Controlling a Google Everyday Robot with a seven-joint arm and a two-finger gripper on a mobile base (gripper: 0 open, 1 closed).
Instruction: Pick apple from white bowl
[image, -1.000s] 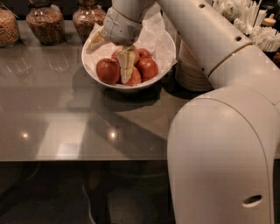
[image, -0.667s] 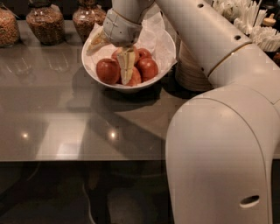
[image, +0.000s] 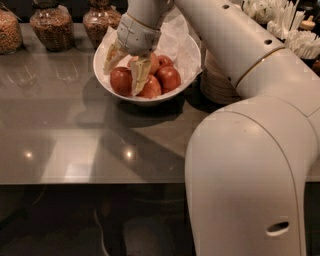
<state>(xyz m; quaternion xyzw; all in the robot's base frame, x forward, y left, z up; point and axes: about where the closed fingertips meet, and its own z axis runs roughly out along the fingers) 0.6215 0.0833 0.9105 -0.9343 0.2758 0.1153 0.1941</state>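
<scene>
The white bowl (image: 116, 86), lined with crinkled white paper, sits on the grey counter and holds several deep red apples. My gripper (image: 124, 71) hangs over the bowl's left side, pointing down. Its two tan fingers are spread apart. One fingertip (image: 108, 64) is at the bowl's left rim and the other (image: 139, 80) is down among the apples. The leftmost apple (image: 121, 80) lies between them, not clamped. Further apples (image: 169, 77) lie to the right. My arm hides the back of the bowl.
Glass jars of nuts or grains (image: 50, 27) stand at the back left. A stack of small off-white bowls (image: 218, 82) stands right of the white bowl, with cutlery holders (image: 287, 22) at the back right. My large white arm body (image: 245, 170) fills the right foreground.
The gripper has sunk slightly into the bowl around the leftmost apple. The bowl and apples have not moved.
</scene>
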